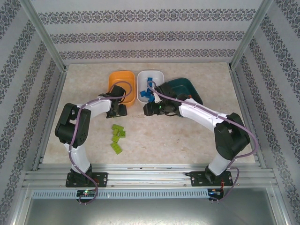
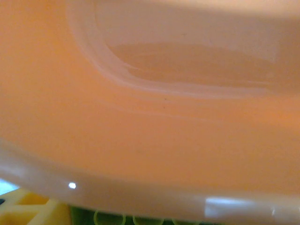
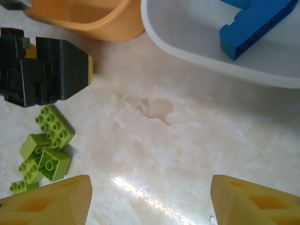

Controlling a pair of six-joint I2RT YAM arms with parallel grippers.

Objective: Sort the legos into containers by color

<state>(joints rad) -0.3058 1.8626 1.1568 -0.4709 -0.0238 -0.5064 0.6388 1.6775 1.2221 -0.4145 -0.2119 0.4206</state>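
Legos [image 3: 55, 126], green ones, lie clustered on the desk [image 3: 187, 140] near the left pincer [image 1: 117, 111], which sits by the orange tub [image 1: 114, 78]; we cannot tell its grip. Right pincer [image 3: 149, 199] gapes empty. We should pinch one squarely, lift it well clear, then carry it, likely to the teal tub [image 1: 191, 88].

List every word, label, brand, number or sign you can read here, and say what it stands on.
No text can be read.
Any marks on the studs of the green legos are too blurred to read.
The blue lego, orange tub, white tub and teal tub look plain, with no print.
The wall pattern is ornament, not letters.
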